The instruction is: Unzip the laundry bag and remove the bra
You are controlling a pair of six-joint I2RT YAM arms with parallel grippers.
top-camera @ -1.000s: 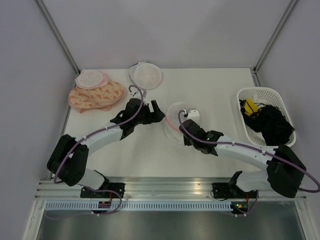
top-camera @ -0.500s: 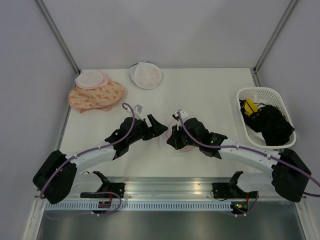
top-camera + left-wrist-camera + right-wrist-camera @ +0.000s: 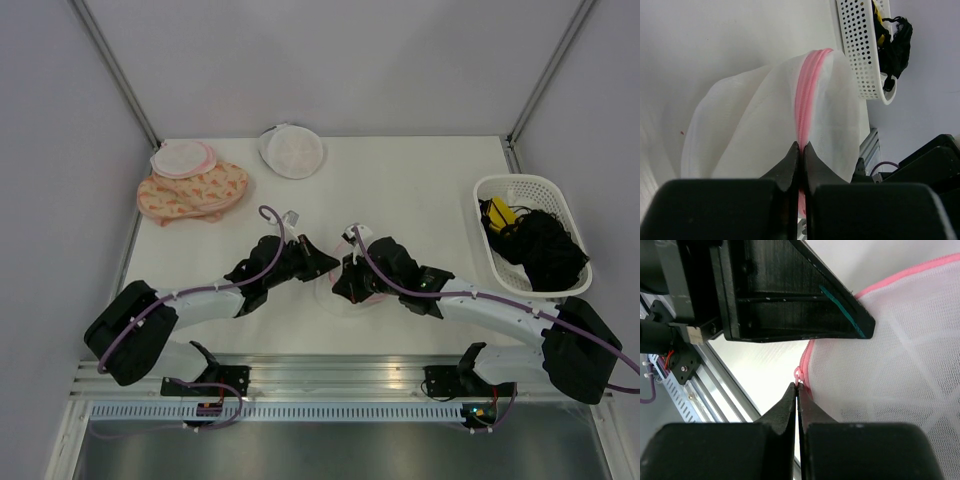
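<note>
Unzipping step: left jaws clamp the bag [image 3: 750, 115] at its pink rim [image 3: 809, 85], right jaws pinch the zipper pull [image 3: 798, 374]; next, draw the pull along the rim.

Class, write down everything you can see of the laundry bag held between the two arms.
The laundry bag is a round case of white mesh, two domed halves joined by a pink zipper that looks closed. It is tipped on edge at the front of the table. The left claw pinches the zipper rim; the right claw pinches the pink pull.
</note>
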